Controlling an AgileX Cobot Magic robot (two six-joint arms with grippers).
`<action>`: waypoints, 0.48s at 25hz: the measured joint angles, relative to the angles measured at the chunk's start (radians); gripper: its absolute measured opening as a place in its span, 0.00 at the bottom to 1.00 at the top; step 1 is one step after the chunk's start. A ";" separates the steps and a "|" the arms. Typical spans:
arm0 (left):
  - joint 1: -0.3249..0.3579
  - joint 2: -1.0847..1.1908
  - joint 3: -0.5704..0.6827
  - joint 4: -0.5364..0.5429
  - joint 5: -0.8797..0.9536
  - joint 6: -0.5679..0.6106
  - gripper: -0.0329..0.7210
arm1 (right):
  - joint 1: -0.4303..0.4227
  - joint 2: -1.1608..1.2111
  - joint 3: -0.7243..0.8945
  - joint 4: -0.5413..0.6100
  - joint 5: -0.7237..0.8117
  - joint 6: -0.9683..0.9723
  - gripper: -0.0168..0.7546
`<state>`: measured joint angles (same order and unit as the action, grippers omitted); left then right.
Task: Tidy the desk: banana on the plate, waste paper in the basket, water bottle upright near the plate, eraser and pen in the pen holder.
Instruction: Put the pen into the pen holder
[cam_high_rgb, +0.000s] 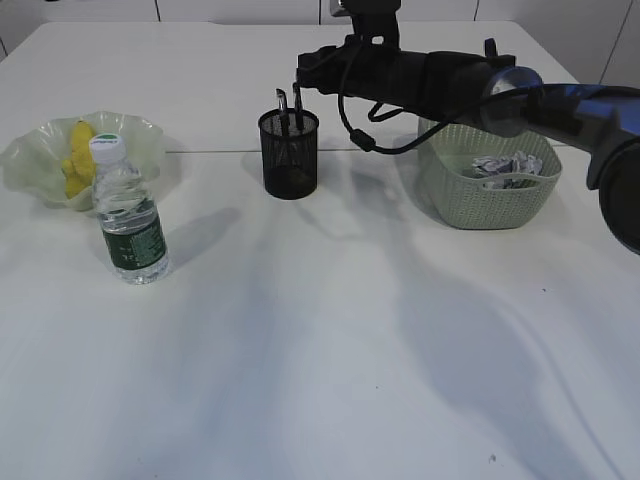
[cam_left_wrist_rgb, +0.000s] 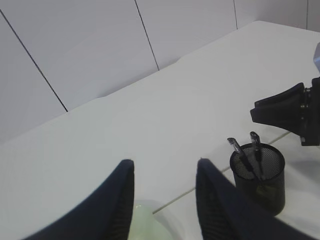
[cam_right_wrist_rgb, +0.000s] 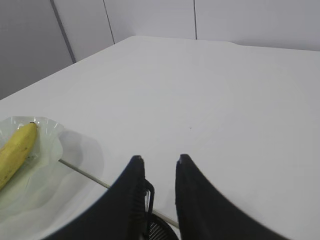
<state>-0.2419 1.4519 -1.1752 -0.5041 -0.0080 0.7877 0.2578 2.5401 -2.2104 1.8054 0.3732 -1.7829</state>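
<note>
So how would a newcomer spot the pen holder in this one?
Follow the seam across the white desk to its middle. The pen holder stands there, between the green ruffled plate and the woven basket: the only black wire-mesh cup, with two pens inside.

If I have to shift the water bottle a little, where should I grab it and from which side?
Grip the water bottle around its clear body, between the white cap and the green label, with the fingers level. It stands upright, so a side grasp suits its round shape. Come from the front or right: the plate with the banana sits close behind and left.
</note>
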 joint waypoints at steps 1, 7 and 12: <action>0.000 0.002 0.000 0.000 -0.002 0.000 0.42 | 0.000 0.000 0.000 0.000 0.000 0.000 0.24; 0.000 0.032 0.000 0.000 -0.004 0.000 0.41 | 0.000 -0.010 0.000 0.000 -0.002 0.004 0.24; 0.000 0.033 0.000 0.000 -0.101 0.000 0.34 | 0.000 -0.073 0.000 -0.008 -0.027 0.006 0.24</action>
<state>-0.2419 1.4850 -1.1752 -0.5041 -0.1089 0.7877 0.2578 2.4671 -2.2104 1.7973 0.3464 -1.7772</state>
